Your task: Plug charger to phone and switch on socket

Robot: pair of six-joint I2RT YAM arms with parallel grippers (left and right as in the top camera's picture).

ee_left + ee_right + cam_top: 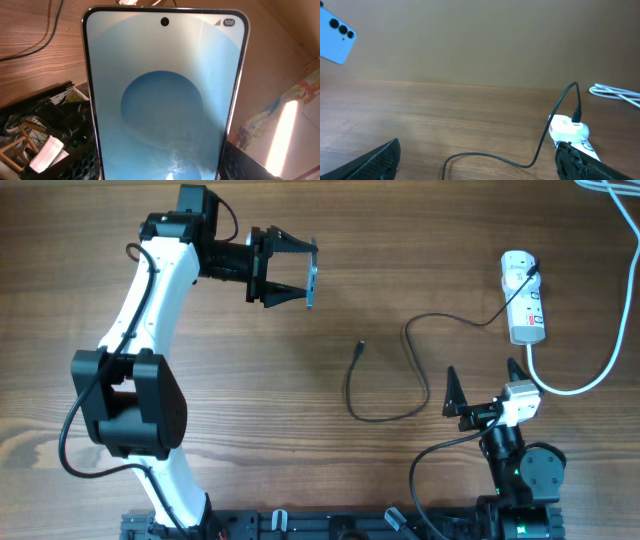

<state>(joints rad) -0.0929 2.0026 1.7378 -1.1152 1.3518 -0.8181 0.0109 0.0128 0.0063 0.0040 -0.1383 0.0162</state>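
Observation:
My left gripper (300, 275) is shut on the phone (311, 275) and holds it edge-up above the table at the back left. Its blue screen fills the left wrist view (165, 95). Its blue back shows at the top left of the right wrist view (335, 32). The charger, a thin black cable (385, 415), runs from the socket (524, 310) in a loop to its free connector tip (360, 347) mid-table. The cable and socket also show in the right wrist view (485, 156) (568, 129). My right gripper (484, 385) is open and empty, near the cable loop.
A thick white cable (590, 380) leaves the socket and curves off along the right edge. A black rail (300, 525) runs along the table's front edge.

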